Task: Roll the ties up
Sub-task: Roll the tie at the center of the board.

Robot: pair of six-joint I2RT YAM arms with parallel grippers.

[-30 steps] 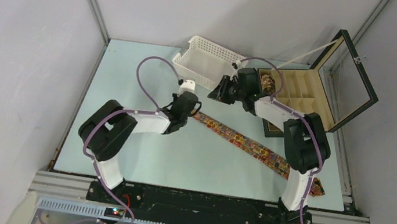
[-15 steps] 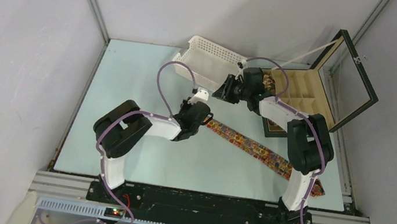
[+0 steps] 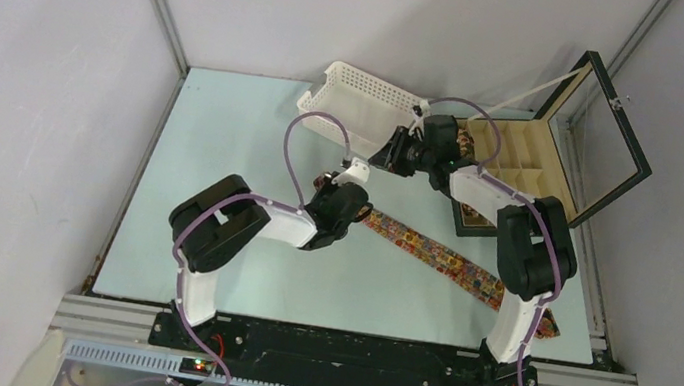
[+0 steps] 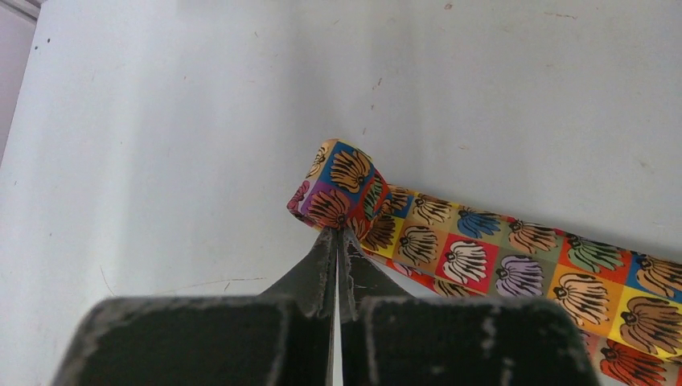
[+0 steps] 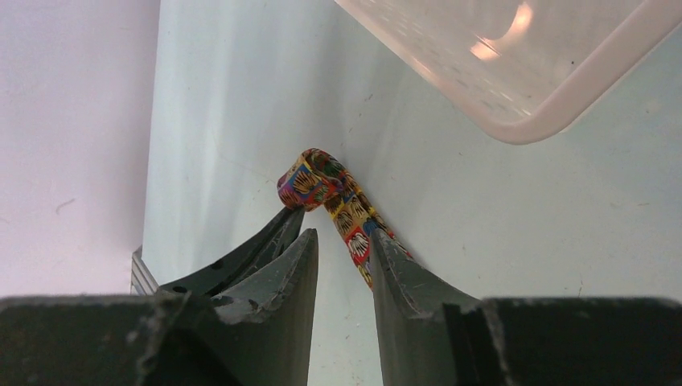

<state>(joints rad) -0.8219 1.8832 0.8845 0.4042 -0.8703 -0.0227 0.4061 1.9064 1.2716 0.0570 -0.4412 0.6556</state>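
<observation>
1. Tie (image 3: 431, 251): flat on surface (image 3: 216, 196), centre to lower right of top view. Wide end partly hidden behind right arm; narrow end curled into a small roll.
2. Left gripper (image 4: 336, 235): closed together, tips pinching the roll's edge.
3. Right gripper (image 5: 342, 241): parted, holding nothing, beside basket (image 3: 360, 105), upper centre.
4. Box (image 3: 524, 163), upper right: lid raised; contents beside the arm hard to make out.

No legible text, label, brand, number or sign in any view.
</observation>
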